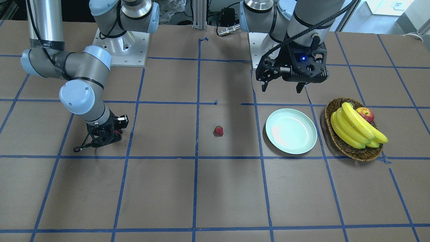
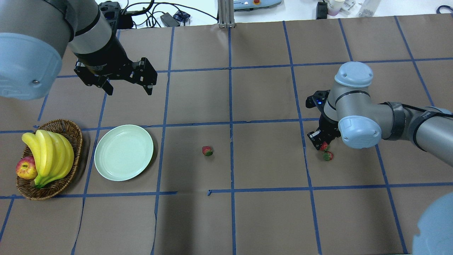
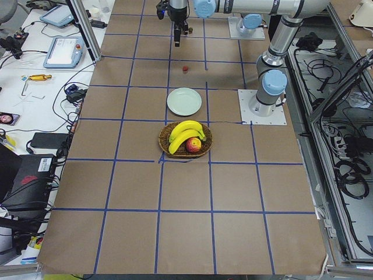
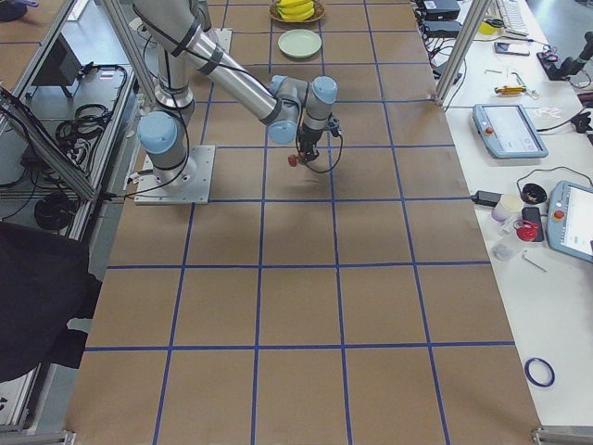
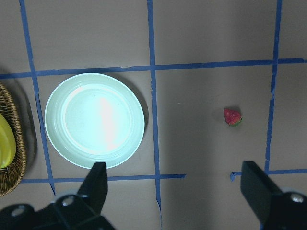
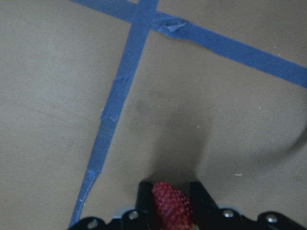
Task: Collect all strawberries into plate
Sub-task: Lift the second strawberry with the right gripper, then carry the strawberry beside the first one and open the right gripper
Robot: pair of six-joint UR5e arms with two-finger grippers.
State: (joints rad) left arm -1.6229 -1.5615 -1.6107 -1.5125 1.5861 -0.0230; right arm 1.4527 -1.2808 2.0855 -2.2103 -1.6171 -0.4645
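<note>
Plate (image 2: pixel 124 152) carries no fruit yet; all three remain. Right end effector (image 2: pixel 321 143), low at the worktop (image 2: pixel 269 219), pinches first strawberry (image 6: pixel 171 203); second strawberry (image 2: pixel 328 156) lies just beside it; third strawberry (image 2: pixel 207 151) sits mid-worktop, right of plate. Left end effector (image 2: pixel 129 91) spread, raised beyond plate.

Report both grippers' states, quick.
The left gripper: jaws open, holding nothing.
The right gripper: jaws shut on a small red strawberry.
</note>
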